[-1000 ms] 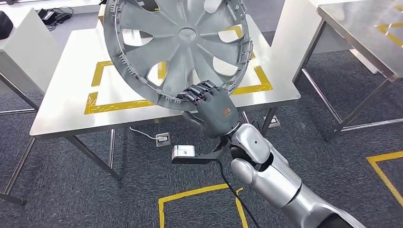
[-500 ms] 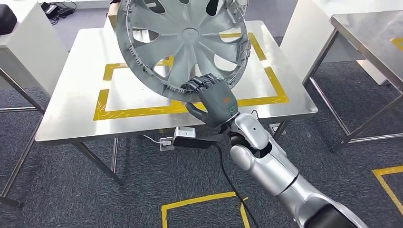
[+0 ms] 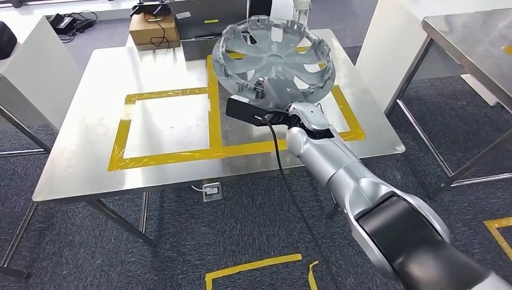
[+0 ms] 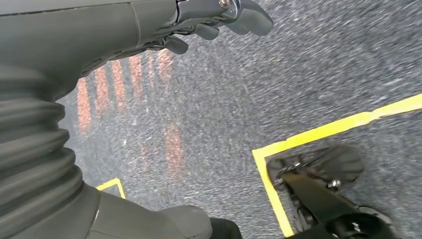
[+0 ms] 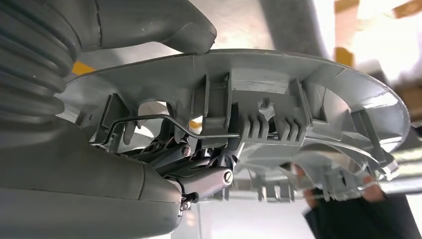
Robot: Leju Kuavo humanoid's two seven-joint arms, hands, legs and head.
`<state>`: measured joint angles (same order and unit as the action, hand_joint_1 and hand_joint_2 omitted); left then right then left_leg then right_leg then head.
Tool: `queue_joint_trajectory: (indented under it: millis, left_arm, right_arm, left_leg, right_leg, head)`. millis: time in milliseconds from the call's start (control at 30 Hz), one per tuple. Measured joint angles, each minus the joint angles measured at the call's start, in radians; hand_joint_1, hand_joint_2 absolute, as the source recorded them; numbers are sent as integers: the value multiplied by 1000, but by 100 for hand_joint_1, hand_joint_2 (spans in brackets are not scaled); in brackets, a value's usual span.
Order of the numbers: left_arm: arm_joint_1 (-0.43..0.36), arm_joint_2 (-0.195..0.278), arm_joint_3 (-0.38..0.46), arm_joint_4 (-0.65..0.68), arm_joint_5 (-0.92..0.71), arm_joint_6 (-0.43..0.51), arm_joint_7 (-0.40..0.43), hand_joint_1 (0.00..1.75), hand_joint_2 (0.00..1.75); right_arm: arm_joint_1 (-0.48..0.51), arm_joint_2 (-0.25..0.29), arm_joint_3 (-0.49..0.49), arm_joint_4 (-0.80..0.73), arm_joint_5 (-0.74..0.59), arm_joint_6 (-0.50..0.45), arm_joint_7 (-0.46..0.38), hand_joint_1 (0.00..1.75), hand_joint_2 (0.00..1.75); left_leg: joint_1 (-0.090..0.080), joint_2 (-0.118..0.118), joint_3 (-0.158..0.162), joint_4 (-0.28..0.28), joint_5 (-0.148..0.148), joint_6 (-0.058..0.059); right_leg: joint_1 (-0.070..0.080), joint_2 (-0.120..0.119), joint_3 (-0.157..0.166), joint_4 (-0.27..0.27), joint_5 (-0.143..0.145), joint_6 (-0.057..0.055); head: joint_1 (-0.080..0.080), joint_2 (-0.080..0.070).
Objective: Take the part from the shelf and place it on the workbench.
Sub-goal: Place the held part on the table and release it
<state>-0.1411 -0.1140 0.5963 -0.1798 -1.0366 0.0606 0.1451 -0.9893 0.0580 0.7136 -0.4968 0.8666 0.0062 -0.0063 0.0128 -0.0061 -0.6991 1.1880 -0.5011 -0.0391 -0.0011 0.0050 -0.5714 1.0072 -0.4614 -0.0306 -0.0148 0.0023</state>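
Note:
The part is a grey plastic wheel cover (image 3: 278, 57) with spokes and clips around its rim. It hangs nearly flat, slightly tilted, above the right yellow-taped square of the steel workbench (image 3: 72, 163). My right hand (image 3: 279, 89) grips its near rim from above, the back of the hand visible over the cover. In the right wrist view the thumb (image 5: 149, 25) lies on one side of the wheel cover (image 5: 298, 89) and the dark fingers (image 5: 199, 174) press on the other. My left hand (image 4: 219, 15) hangs over the carpet, holding nothing, fingers loosely apart.
A cardboard box (image 3: 154, 27) with cables and a bottle (image 3: 302, 9) stand at the workbench's far edge. A white cabinet (image 3: 30, 60) is at the left, a second steel table (image 3: 471, 42) at the right. Yellow tape (image 3: 253, 269) marks the carpet.
The view has shifted as I came nearer the workbench. My right arm has reached forward and turned the wheel cover from nearly upright to almost flat over the right taped square.

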Motion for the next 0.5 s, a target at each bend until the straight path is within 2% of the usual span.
queue_joint_trajectory:
  millis: [33, 67, 100, 133, 167, 267, 367, 433, 500]
  left_arm:
    - [2, -1, 1, 1, 1, 0, 0, 0, 175]
    - [3, -1, 2, 3, 3, -1, -2, 0, 175]
    - [5, -2, 5, 4, 4, -5, -5, 0, 175]
    - [8, -3, 8, 5, 7, -11, -10, 0, 175]
    - [10, -3, 12, 6, 8, -17, -18, 0, 175]
    - [16, -5, 21, 6, 5, -17, -29, 0, 175]
    - [19, -5, 23, 6, -11, 32, -9, 0, 175]
    - [21, -5, 25, 6, -8, 74, -12, 0, 87]
    - [20, -4, 28, 6, -1, 97, -36, 0, 0]
  right_arm:
    - [-4, 0, -5, 26, -3, 6, 5, 175, 175]
    - [-9, 0, -8, 50, -6, 12, 8, 175, 175]
    - [-13, -1, -10, 71, -8, 17, 10, 175, 175]
    - [-17, -1, -11, 87, -8, 20, 11, 175, 175]
    - [-19, -2, -13, 102, -8, 24, 12, 131, 131]
    - [-23, -3, -19, 134, -6, 26, 9, 0, 0]
    - [-32, -3, -26, 150, -2, 15, -2, 0, 0]
    - [-40, -3, -30, 154, 1, 2, -12, 0, 0]
    - [-44, -3, -34, 155, 3, -13, -26, 0, 0]
  left_leg:
    - [1, 0, 17, -66, 48, 0]
    - [2, 0, 31, -119, 77, 5]
    - [1, 0, 39, -151, 96, 12]
    - [1, 0, 41, -161, 99, 19]
    - [0, 0, 42, -162, 97, 26]
    - [0, -4, 43, -162, 101, 30]
    - [-1, -8, 44, -162, 96, 37]
    - [-2, -9, 45, -162, 94, 40]
    - [-3, -9, 48, -162, 93, 42]
  right_leg:
    - [-1, 0, 9, 3, -9, 5]
    - [-1, 1, 13, 6, -16, 10]
    - [0, 4, 13, 9, -21, 15]
    - [1, 7, 10, 11, -25, 19]
    - [2, 9, 7, 12, -25, 20]
    - [3, 11, 9, 8, -24, 13]
    - [3, 8, 17, -4, -27, 8]
    - [3, 7, 21, -9, -29, 9]
    - [3, 5, 25, -13, -30, 18]
  head:
    - [0, 0]
    - [-1, 0]
    - [-1, 0]
    - [-2, 0]
    - [-2, 0]
    - [0, 0]
    - [1, 0]
    - [1, 0]
    - [1, 0]
